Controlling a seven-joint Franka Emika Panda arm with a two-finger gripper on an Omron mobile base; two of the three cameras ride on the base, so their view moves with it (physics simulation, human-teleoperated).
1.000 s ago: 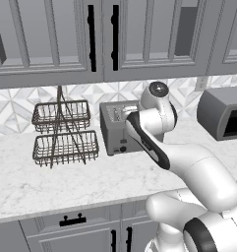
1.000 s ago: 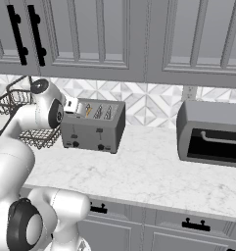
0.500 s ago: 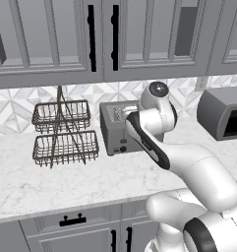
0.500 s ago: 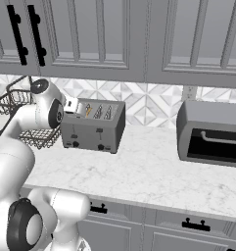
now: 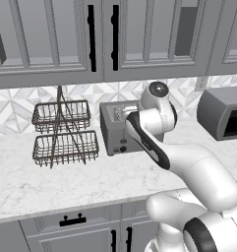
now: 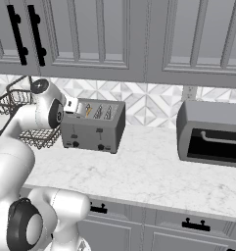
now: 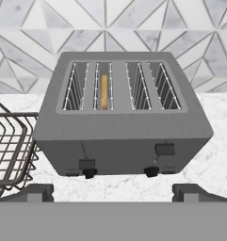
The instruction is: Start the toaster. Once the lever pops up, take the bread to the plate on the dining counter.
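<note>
You have the toaster [image 7: 122,115] in the middle of the hand view, its front facing you, with four slots across the top. The bread [image 7: 104,92] sits sunk in the second slot from the left, showing as a thin golden edge between the wires. On the toaster's front, the left lever sits low, just above its dark knob at lower left, while the right lever sits higher up the face (noticeably above its own knob). The gripper [image 7: 112,193] shows as two dark finger tips at the bottom of that view, set wide apart with nothing between them, and short of touching the toaster.

In the left base view, the toaster [image 5: 119,129] stands at centre frame on the marble counter [image 5: 66,172], partly hidden behind the arm, with a two-tier wire basket [image 5: 63,133] just beside it to the left. A larger grey appliance with a dark window [image 5: 222,112] sits at the right edge.

In the right base view, the toaster [image 6: 93,126] is left of centre, the bread [image 6: 88,110] a small orange sliver in its top, and the dark-windowed appliance [image 6: 212,133] well apart at the right.
</note>
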